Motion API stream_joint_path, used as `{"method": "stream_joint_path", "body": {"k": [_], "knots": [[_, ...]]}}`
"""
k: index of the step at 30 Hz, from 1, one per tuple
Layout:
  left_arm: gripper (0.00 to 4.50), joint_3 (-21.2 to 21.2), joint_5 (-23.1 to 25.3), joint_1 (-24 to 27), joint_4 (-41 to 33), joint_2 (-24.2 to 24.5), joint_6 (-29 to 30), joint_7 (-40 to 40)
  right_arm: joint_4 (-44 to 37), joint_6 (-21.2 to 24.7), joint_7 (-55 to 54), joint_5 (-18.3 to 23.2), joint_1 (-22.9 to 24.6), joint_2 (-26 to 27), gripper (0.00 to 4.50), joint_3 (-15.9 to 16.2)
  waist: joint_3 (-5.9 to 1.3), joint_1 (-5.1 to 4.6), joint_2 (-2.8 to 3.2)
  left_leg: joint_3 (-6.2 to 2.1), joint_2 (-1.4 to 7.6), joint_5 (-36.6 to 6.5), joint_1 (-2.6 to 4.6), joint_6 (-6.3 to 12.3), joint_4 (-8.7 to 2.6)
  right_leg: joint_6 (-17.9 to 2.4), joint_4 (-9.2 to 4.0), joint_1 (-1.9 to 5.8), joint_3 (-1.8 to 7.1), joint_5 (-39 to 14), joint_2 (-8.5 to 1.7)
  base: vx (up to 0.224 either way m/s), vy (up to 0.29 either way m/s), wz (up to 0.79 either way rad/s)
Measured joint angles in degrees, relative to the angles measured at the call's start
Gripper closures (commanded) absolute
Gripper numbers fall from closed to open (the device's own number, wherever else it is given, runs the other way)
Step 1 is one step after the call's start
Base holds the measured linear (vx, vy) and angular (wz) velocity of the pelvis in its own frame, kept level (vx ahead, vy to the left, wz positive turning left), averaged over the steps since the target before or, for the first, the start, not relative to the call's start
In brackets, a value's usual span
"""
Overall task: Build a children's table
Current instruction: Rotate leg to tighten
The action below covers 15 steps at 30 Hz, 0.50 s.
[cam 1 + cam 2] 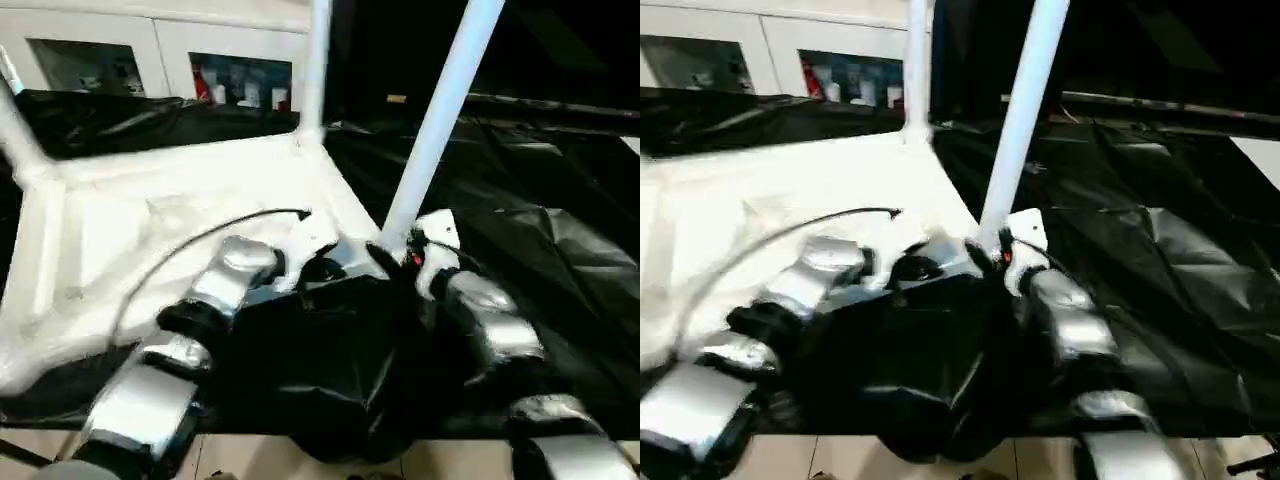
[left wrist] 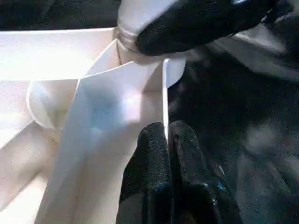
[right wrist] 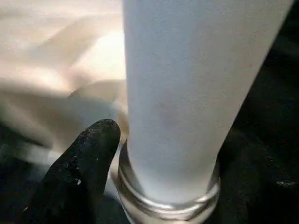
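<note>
With left end effector (image 2: 169,140) pinched narrow on the tabletop (image 1: 150,220) rim at the black table's (image 1: 560,250) near edge, keep right end effector (image 1: 405,252) around leg (image 1: 435,125), twisting it plumb into the corner socket (image 2: 140,70).
</note>
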Motion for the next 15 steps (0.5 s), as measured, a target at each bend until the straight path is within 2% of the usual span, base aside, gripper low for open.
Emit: {"method": "stream_joint_path", "body": {"k": [9, 15], "knots": [[4.5, -0.99, -2.5, 2.41, -4.25, 5.82, -0.05, -14.83, -7.65, 1.03, 21.69, 3.25, 3.34, -8.36, 1.05, 4.8, 0.04, 0.12, -0.01, 0.02, 0.0, -0.03, 0.0, 0.04, -0.02, -0.1, -0.04, -0.04, -0.01, -0.07, -0.01, 0.0, 0.0, 0.0], [4.5, -1.15, -2.88, 3.23, -5.35, 6.8, 0.05, -16.77, -8.64, 1.93, 26.09, 3.95, 3.61, -9.84, 1.05, 5.23, 0.07, 0.18, -0.08, 0.03, 0.0, -0.03, 0.0, 0.02, 0.0, -0.11, 0.0, -0.03, -0.01, -0.06, -0.02, 0.0, 0.0, 0.0]]}}
